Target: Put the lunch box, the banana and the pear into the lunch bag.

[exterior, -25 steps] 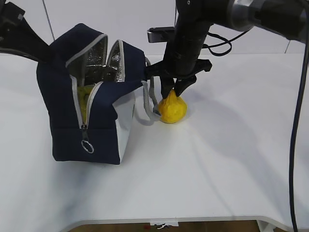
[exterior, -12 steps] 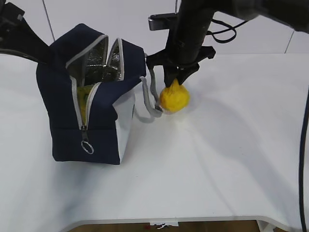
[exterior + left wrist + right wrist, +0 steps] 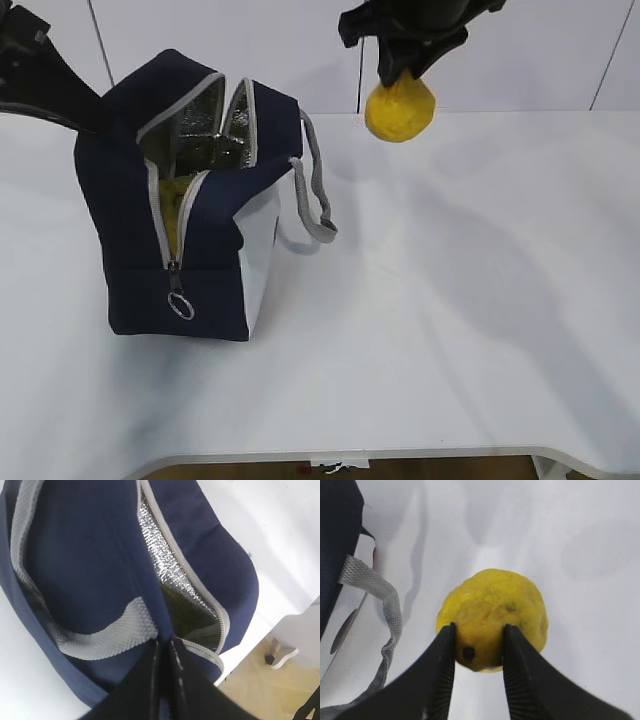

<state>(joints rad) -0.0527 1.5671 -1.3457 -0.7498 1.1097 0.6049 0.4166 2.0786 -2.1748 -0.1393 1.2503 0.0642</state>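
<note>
The navy lunch bag stands on the left of the table, its top unzipped and the foil lining showing. My right gripper is shut on the neck of the yellow pear, which hangs in the air to the right of the bag and about level with its top. In the right wrist view the fingers clamp the pear on both sides. My left gripper is shut on the bag's rim at the back left. A yellow strip inside the zip gap looks like the banana. The lunch box is hidden.
The bag's grey webbing handle droops onto the table on its right side. A ring pull hangs at the bag's front. The white table runs to a front edge near the bottom of the exterior view.
My right gripper closed on the pear where it lay beside the bag handle and has lifted it well off the table. The bag and left arm have not moved.
</note>
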